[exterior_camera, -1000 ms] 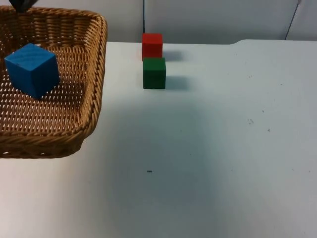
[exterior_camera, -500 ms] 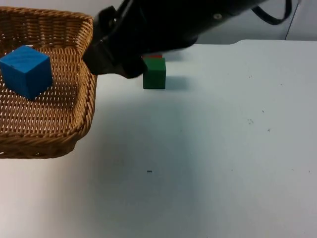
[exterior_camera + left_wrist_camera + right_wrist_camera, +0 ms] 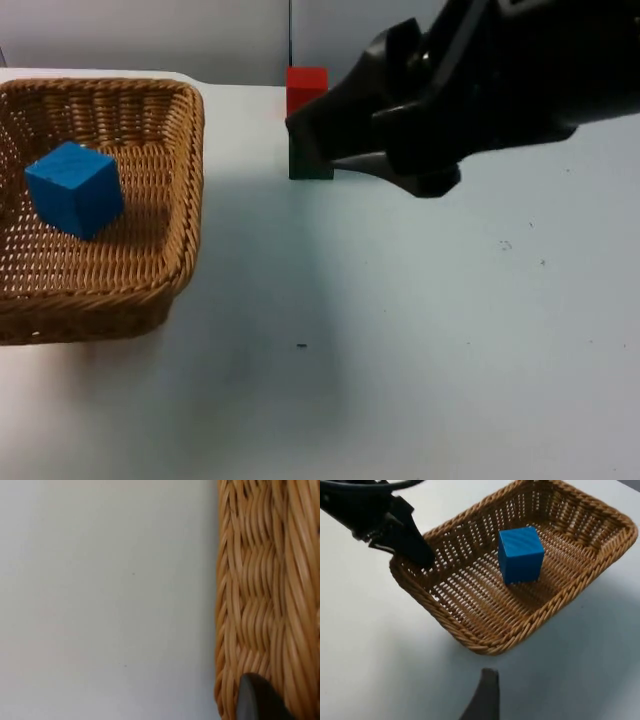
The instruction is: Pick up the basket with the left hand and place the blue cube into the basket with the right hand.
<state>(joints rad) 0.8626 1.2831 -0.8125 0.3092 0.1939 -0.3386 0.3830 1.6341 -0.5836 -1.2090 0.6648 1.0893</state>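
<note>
A woven wicker basket is at the left of the table with the blue cube lying inside it. In the right wrist view the same basket holds the blue cube, and my left gripper is shut on the basket's rim. The basket's wall stands close beside a left fingertip. My right gripper hovers open and empty over the table to the right of the basket, above the green cube.
A red cube stands at the back by the partition wall. A green cube in front of it is mostly covered by the right arm. White table top stretches in front and to the right.
The right arm has swung from beside the basket's rim to the right, over the green cube. The basket with the blue cube has sunk a little and shifted slightly.
</note>
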